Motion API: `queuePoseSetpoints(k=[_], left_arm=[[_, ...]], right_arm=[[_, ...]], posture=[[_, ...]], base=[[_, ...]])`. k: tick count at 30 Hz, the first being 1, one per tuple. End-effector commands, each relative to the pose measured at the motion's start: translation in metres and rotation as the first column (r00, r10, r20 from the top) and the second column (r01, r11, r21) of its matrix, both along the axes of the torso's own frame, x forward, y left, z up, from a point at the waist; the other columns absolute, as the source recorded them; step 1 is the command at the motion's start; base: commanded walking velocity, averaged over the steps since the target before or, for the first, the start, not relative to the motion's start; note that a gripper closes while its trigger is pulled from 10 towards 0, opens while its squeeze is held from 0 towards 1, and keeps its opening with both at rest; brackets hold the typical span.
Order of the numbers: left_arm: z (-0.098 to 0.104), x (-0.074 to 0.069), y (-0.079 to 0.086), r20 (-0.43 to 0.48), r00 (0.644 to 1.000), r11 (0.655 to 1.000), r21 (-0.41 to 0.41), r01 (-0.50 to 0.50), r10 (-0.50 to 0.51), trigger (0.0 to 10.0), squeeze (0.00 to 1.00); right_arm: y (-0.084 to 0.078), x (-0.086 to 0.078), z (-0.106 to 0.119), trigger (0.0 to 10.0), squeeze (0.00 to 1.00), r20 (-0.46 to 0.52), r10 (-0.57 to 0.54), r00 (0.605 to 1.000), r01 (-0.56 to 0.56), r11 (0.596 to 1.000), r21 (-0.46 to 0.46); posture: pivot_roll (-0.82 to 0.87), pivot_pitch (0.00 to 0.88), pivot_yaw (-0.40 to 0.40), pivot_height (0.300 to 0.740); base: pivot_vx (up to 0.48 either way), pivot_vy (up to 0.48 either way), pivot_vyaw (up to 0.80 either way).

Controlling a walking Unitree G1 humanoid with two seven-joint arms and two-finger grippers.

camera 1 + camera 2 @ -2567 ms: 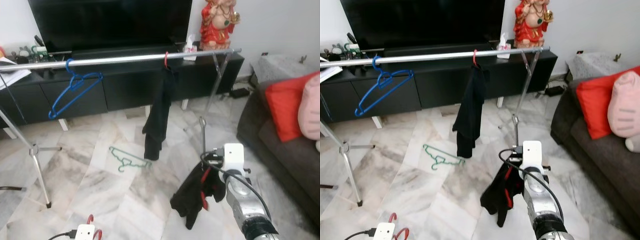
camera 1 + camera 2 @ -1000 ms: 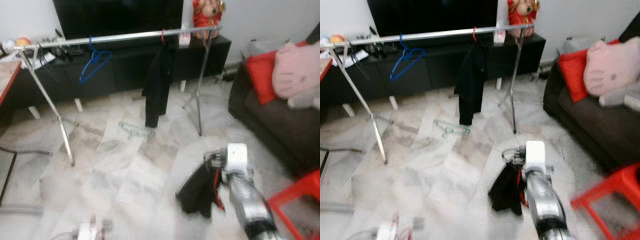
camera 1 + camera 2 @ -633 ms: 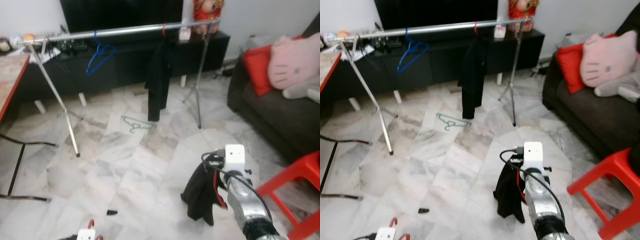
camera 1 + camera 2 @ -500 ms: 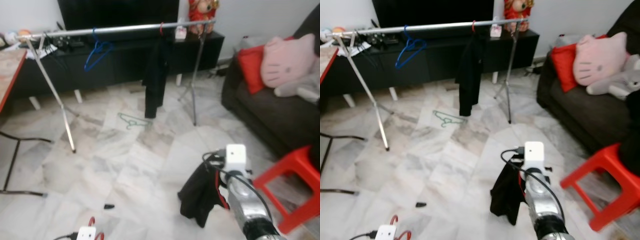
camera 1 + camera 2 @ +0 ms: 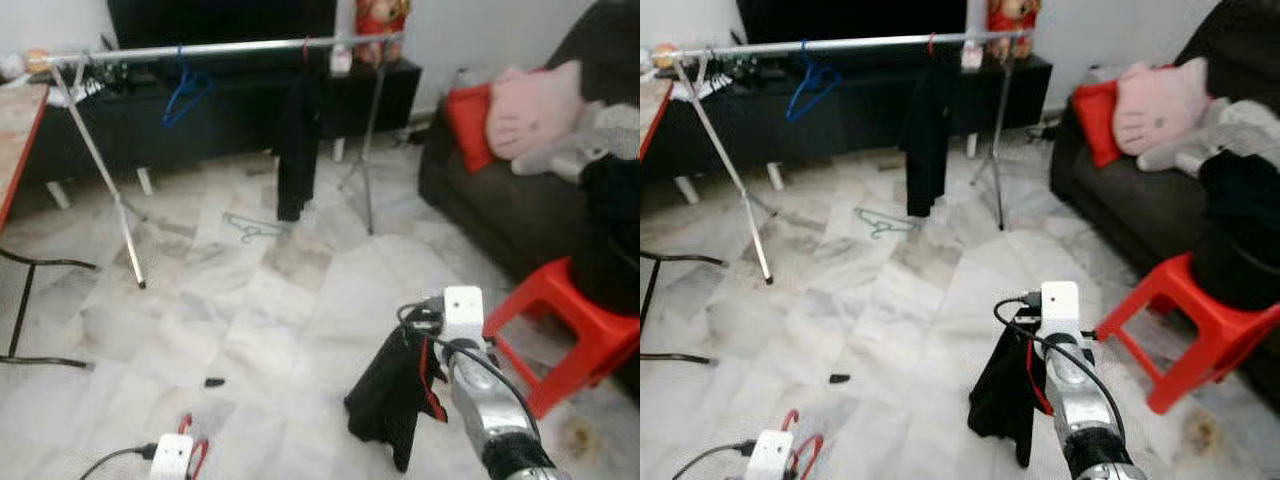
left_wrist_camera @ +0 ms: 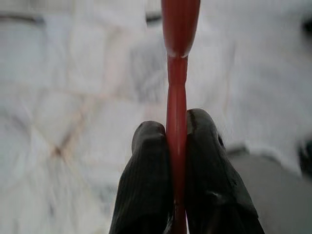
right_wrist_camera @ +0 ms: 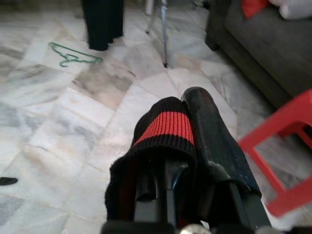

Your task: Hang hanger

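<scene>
One red stool (image 5: 1200, 320) nearer (camera moved)

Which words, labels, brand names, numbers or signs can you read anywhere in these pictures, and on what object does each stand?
None can be read.
Small white box by the silver metal clothes rail: any print is too small and blurred.
Clutter on the low black TV cabinet: too blurred to show lettering.
Black garment with red trim in the right claw, and thin red plastic hanger in the left claw: no text visible.
</scene>
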State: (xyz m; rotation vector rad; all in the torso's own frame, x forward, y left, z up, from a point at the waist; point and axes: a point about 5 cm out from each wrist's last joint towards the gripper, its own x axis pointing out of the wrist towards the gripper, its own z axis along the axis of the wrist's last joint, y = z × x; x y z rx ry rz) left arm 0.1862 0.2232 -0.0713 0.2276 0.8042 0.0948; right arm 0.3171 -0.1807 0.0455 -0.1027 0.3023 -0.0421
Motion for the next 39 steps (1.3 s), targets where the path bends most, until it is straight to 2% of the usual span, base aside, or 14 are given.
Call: queuePoseSetpoints(k=[1, 9, 15, 17, 21, 23, 24, 26, 27, 28, 30, 31, 33, 39], left_arm=[[0.014, 0.020, -0.002, 0.115, 0.993, 0.999, 0.004, 0.036, -0.036, 10.0, 0.00], [0.052, 0.058, -0.009, 0.338, 0.932, 0.990, -0.006, 0.142, -0.132, 10.0, 0.00], [0.090, 0.082, -0.026, 0.433, 0.824, 0.898, -0.071, 0.434, -0.365, 10.0, 0.00], [0.103, 0.086, -0.032, 0.406, 0.760, 0.806, -0.087, 0.585, -0.508, 10.0, 0.00], [0.112, 0.087, -0.032, 0.374, 0.713, 0.744, -0.085, 0.663, -0.593, 10.0, 0.00], [0.128, 0.090, -0.037, 0.343, 0.619, 0.631, -0.089, 0.771, -0.707, 10.0, 0.00], [0.128, 0.090, -0.037, 0.343, 0.619, 0.631, -0.089, 0.771, -0.707, 10.0, 0.00], [0.136, 0.087, -0.042, 0.311, 0.545, 0.540, -0.107, 0.834, -0.779, 10.0, 0.00], [0.136, 0.087, -0.042, 0.311, 0.545, 0.540, -0.107, 0.834, -0.779, 10.0, 0.00], [0.140, 0.083, -0.047, 0.280, 0.483, 0.467, -0.127, 0.875, -0.830, 10.0, 0.00], [0.140, 0.083, -0.047, 0.280, 0.483, 0.467, -0.127, 0.875, -0.830, 10.0, 0.00], [0.148, 0.081, -0.053, 0.279, 0.436, 0.412, -0.142, 0.900, -0.856, 10.0, 0.00], [0.156, 0.080, -0.058, 0.295, 0.413, 0.380, -0.163, 0.910, -0.862, 10.0, 0.00], [0.171, 0.084, -0.068, 0.380, 0.405, 0.357, -0.191, 0.914, -0.832, 10.0, 0.00]], right_arm=[[-0.003, 0.005, 0.009, 10.0, 0.00, 0.020, 0.018, 1.000, -0.018, 1.000, -0.012], [0.005, 0.012, 0.016, 10.0, 0.00, 0.011, 0.106, 0.994, -0.105, 0.994, -0.019], [0.003, 0.015, 0.013, 10.0, 0.00, -0.135, 0.274, 0.952, -0.299, 0.929, -0.219], [-0.003, 0.017, 0.012, 10.0, 0.00, -0.180, 0.277, 0.944, -0.318, 0.910, -0.266], [-0.006, 0.019, 0.012, 10.0, 0.00, -0.209, 0.268, 0.940, -0.324, 0.891, -0.317], [-0.003, 0.023, 0.012, 10.0, 0.00, -0.236, 0.273, 0.933, -0.340, 0.882, -0.326], [-0.003, 0.023, 0.012, 10.0, 0.00, -0.236, 0.273, 0.933, -0.340, 0.882, -0.326], [0.000, 0.025, 0.013, 10.0, 0.00, -0.247, 0.279, 0.928, -0.351, 0.876, -0.331], [0.000, 0.025, 0.013, 10.0, 0.00, -0.247, 0.279, 0.928, -0.351, 0.876, -0.331], [0.003, 0.028, 0.015, 10.0, 0.00, -0.248, 0.279, 0.928, -0.352, 0.874, -0.335], [0.003, 0.028, 0.015, 10.0, 0.00, -0.248, 0.279, 0.928, -0.352, 0.874, -0.335], [0.006, 0.032, 0.019, 10.0, 0.00, -0.234, 0.266, 0.935, -0.333, 0.887, -0.321], [0.008, 0.037, 0.023, 10.0, 0.00, -0.219, 0.240, 0.946, -0.299, 0.906, -0.301], [0.015, 0.046, 0.031, 10.0, 0.00, -0.199, 0.197, 0.960, -0.244, 0.937, -0.249]], posture=[[-0.04, 0.044, -0.051, 0.740], [-0.04, 0.047, -0.056, 0.740], [-0.05, 0.049, -0.061, 0.740], [-0.05, 0.048, -0.063, 0.740], [-0.05, 0.048, -0.063, 0.740], [-0.05, 0.041, -0.064, 0.740], [-0.05, 0.041, -0.064, 0.740], [-0.04, 0.038, -0.065, 0.740], [-0.04, 0.038, -0.065, 0.740], [-0.04, 0.033, -0.064, 0.740], [-0.04, 0.033, -0.064, 0.740], [-0.04, 0.029, -0.066, 0.740], [-0.04, 0.025, -0.067, 0.740], [-0.03, 0.017, -0.074, 0.740]], base=[[0.000, 0.000, 0.00], [0.000, 0.000, 0.00], [0.000, 0.000, 0.00], [0.000, 0.000, 0.00], [0.000, 0.000, 0.00], [0.000, 0.000, 0.00], [0.000, 0.000, 0.00], [0.000, 0.000, 0.00], [0.000, 0.000, 0.00], [0.000, 0.000, 0.00], [0.000, 0.000, 0.00], [0.000, 0.000, 0.00], [0.000, 0.000, 0.00], [0.000, 0.000, 0.00]])
